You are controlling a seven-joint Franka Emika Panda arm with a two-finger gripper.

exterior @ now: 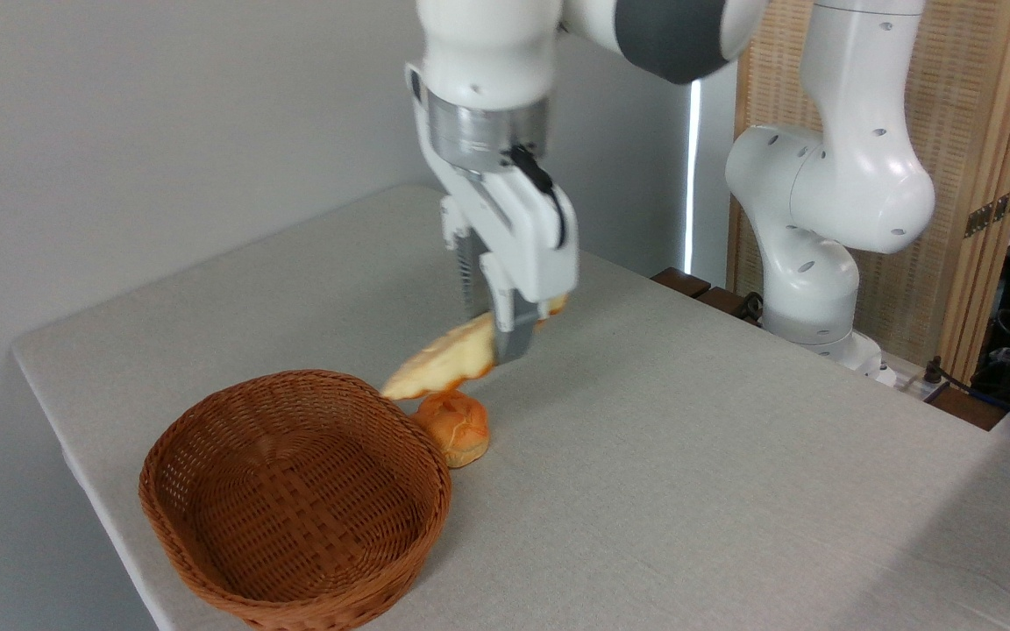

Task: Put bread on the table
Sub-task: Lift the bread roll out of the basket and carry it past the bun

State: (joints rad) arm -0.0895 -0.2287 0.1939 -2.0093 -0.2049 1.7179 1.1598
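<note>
My gripper point(498, 337) is white with grey fingers point(514, 331); the arm point(829, 175) above is white with a dark grey joint band. Bread point(445, 361) reads pale yellow with golden-orange toasted patches, bun point(455, 427) orange-brown. Basket point(295, 508) is brown woven wicker, table point(689, 456) plain light grey-beige cloth, wall point(119, 131) flat grey.

Matt, finely woven grey-beige cloth covers the table point(689, 456). Basket point(295, 504): brown woven wicker, coarse ribbed texture. Arm point(829, 202): smooth glossy white plastic shells, brushed-metal wrist ring. Bread point(444, 359): dull, braided, toasted crust. Bun point(455, 427): slightly shiny crust.
</note>
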